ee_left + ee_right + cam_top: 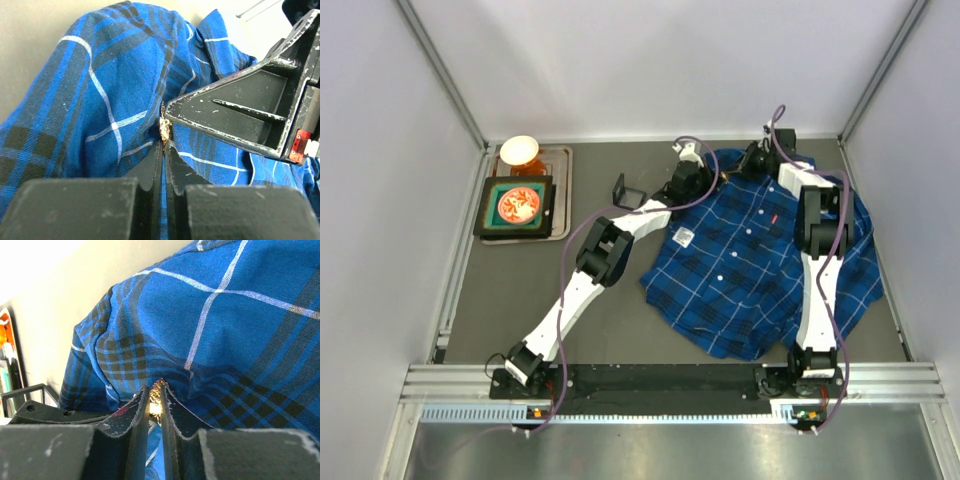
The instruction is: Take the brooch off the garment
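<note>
Probably lab test cell: white panel walls (380,200), aluminium frame rails (880,380).

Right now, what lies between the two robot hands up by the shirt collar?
The brooch, a small golden glint on a raised fold of the shirt. The left wrist view shows it between the left hand and the right hand.

In the left wrist view only a golden sliver of the brooch (163,127) shows. The rest is lost in a fold of the shirt (100,100) at the tip of the left pincer (164,145), and we cannot tell whether that pincer pinches cloth or pin. In the right wrist view the right pincer (154,389) covers all but a glint of it. From above we find it only a small golden glint. Both wrist views cut the shirt off at their edges.
</note>
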Available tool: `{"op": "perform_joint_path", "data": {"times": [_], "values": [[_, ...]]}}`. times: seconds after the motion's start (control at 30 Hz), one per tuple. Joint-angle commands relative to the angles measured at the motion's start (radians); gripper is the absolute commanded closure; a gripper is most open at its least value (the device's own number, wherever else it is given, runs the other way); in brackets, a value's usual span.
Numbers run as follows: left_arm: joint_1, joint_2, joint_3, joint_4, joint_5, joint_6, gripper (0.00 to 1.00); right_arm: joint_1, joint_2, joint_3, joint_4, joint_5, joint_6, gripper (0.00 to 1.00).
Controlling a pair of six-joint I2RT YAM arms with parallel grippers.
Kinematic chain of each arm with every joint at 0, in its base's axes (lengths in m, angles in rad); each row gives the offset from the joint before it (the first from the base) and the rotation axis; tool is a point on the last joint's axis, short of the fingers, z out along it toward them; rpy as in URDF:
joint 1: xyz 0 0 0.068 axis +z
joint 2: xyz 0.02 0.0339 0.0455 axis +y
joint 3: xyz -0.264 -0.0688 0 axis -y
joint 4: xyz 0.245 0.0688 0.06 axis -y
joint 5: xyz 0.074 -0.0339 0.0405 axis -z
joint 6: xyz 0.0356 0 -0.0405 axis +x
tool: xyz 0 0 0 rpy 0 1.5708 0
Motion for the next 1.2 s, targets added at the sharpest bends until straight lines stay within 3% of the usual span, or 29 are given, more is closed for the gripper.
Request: {"op": "perform_joint_path", "data": {"times": [0.0, 0.23, 0.53, 1.0, 1.17], "values": [[-0.008, -0.081, 0.011, -0.016, 0.023, -0.080, 1.00, 0.039, -0.048, -0.036, -0.027, 0.085, -0.058, 0.84], [-0.007, -0.075, 0.012, 0.036, 0.080, -0.100, 1.00, 0.085, -0.089, -0.044, -0.090, 0.260, -0.093, 0.82], [-0.005, -0.115, -0.084, 0.033, 0.054, -0.074, 1.00, 0.046, -0.110, -0.044, -0.041, 0.203, -0.012, 0.84], [0.001, -0.116, -0.081, 0.021, 0.051, -0.069, 1.00, 0.041, -0.184, -0.150, 0.079, 0.205, -0.022, 0.87], [0.001, -0.116, -0.080, 0.024, 0.061, -0.067, 1.00, 0.041, -0.181, -0.139, 0.081, 0.215, -0.039, 0.83]]}}
